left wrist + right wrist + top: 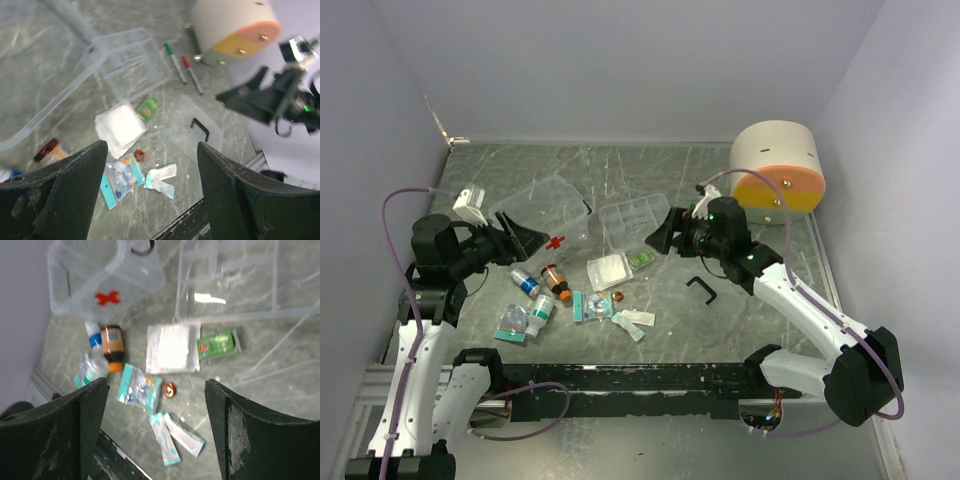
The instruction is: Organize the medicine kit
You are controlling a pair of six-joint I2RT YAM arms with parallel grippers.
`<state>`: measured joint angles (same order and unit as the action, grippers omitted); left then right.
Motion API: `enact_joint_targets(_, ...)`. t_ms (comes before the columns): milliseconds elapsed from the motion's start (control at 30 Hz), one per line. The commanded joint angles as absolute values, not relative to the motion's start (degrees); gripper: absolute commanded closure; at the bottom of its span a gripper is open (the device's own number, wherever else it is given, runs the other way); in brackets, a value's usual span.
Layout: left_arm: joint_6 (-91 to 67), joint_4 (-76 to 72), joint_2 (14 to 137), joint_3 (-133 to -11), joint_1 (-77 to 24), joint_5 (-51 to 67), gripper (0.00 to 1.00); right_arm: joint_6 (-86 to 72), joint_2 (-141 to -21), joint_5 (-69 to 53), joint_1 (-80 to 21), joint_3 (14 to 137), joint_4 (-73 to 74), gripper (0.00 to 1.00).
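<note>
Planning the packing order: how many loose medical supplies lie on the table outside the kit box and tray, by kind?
Bottles: 3
Teal-edged pouches: 2
Wrapped strips: 2
White gauze pad: 1
Green packet: 1
Small red round item: 1
Total: 10

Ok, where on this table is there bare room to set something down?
Bare: the far strip of table behind the clear box and divided tray, left of the drum. Crowded: the middle, in front of them, with bottles, gauze pad and sachets.
</note>
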<state>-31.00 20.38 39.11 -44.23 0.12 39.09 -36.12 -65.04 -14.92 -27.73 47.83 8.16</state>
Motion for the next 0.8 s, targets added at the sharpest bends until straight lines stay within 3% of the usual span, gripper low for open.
enact_joint_targets(0, -35.2, 30.7, 40.7, -43.9, -0.3, 23.2, 0.18, -34.4, -65.3, -7.7, -33.5, 46.0, 12.2, 0.21)
enact_joint_targets(267, -37.0, 36.7, 41.2, -40.8, -0.3, 17.0, 0.24, -37.2, -71.9, -5.4, -44.3, 44.2, 5.3, 0.24)
enact_joint_targets(500, -39.4, 36.3, 38.7, -41.5, -0.3, 12.2, 0.25, -35.0, -90.1, -0.4, -57.0, 55.1, 0.7, 0.32)
enact_joint_targets(767, -39.4, 37.1, 38.5, -44.2, -0.3, 8.1, 0.25, -32.4, -102.4, 0.3, -60.5, 63.6, -5.8, 0.36)
